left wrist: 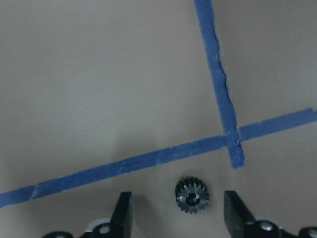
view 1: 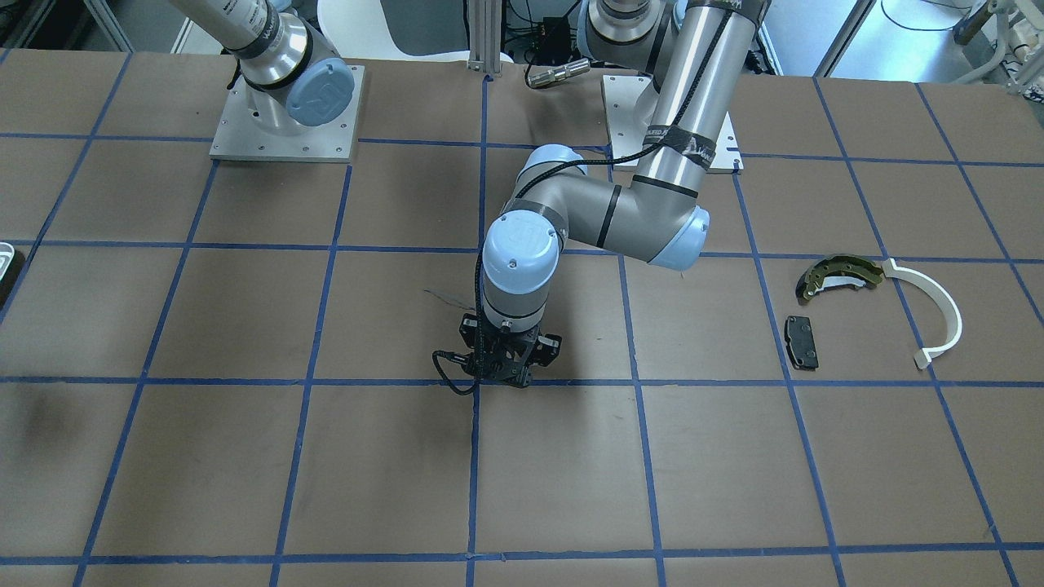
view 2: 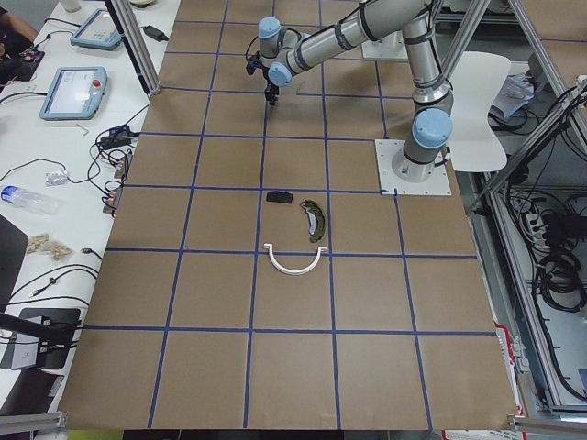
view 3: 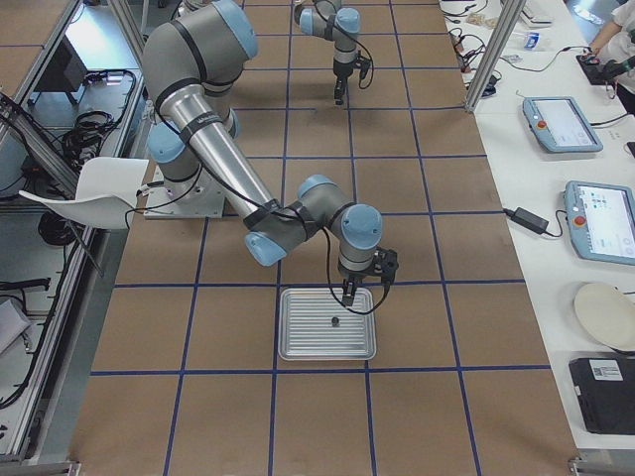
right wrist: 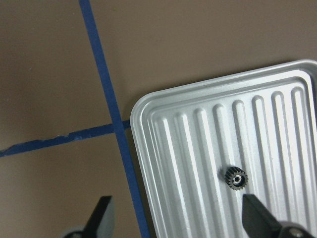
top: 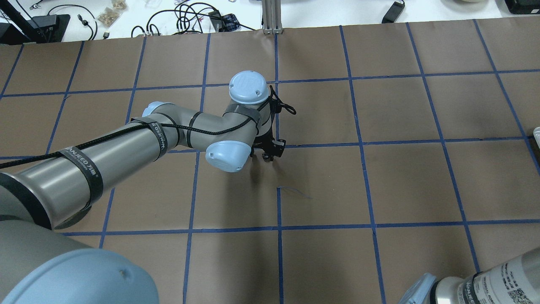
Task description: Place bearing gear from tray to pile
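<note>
In the left wrist view a small black bearing gear [left wrist: 192, 195] lies flat on the brown paper by a blue tape crossing. It sits between the fingers of my left gripper [left wrist: 177, 208], which is open and not touching it. This gripper [view 1: 510, 371] hangs near the table's middle [top: 268, 154]. My right gripper [right wrist: 178, 218] is open above the ribbed metal tray [right wrist: 277, 124], where another gear [right wrist: 235, 179] lies. The tray [view 3: 298, 342] is at the robot's right end. The pile holds an olive brake shoe [view 1: 840, 275], a white arc [view 1: 938, 314] and a black pad [view 1: 801, 341].
The table is covered in brown paper with a blue tape grid [view 1: 481, 456]. The two arm base plates [view 1: 285, 122] stand at the robot's edge. Only the tray's rim shows in the front view [view 1: 4, 269]. Benches with tablets and cables [view 3: 561, 124] run along the far side.
</note>
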You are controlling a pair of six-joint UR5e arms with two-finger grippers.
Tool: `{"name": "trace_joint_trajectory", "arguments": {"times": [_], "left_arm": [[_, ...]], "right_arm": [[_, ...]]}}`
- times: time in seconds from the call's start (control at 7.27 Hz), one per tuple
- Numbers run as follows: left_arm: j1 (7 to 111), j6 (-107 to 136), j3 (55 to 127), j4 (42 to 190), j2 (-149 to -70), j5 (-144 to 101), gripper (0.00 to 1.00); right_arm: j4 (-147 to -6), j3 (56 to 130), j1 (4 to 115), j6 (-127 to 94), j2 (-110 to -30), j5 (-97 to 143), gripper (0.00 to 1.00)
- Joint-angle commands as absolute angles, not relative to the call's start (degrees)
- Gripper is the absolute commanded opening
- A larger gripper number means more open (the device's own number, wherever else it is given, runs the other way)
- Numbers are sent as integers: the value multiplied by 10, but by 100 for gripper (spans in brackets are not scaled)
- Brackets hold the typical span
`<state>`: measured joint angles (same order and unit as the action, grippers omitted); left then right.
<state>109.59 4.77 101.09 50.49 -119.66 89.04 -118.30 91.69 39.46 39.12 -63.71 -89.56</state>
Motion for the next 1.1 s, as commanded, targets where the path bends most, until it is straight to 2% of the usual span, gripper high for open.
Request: {"name": "trace_joint_trajectory", "arguments": {"times": [0.0, 0.14, 0.41, 0.55, 0.83, 0.96], "left_arm": [[1096, 54, 1012, 509, -1196, 870, 17], [1096, 54, 1012, 510, -1197, 869, 0], [1091, 54, 1002, 513, -1188, 876, 0], [1084, 48, 974, 559, -1176, 879, 0], [1009, 41, 885, 700, -1162, 892, 0], [954, 3, 871, 717, -1158, 893, 0]], "right_arm": [[-1192, 916, 362, 463, -601, -893, 80], [-1218, 917, 360, 479, -591, -894, 80], [-1249, 918, 358, 524, -581, -896, 78], [-1259, 919, 358, 539, -580, -918, 67], [-1261, 918, 358, 546, -558, -923, 63], [-1261, 918, 359, 547, -558, -922, 63]]}}
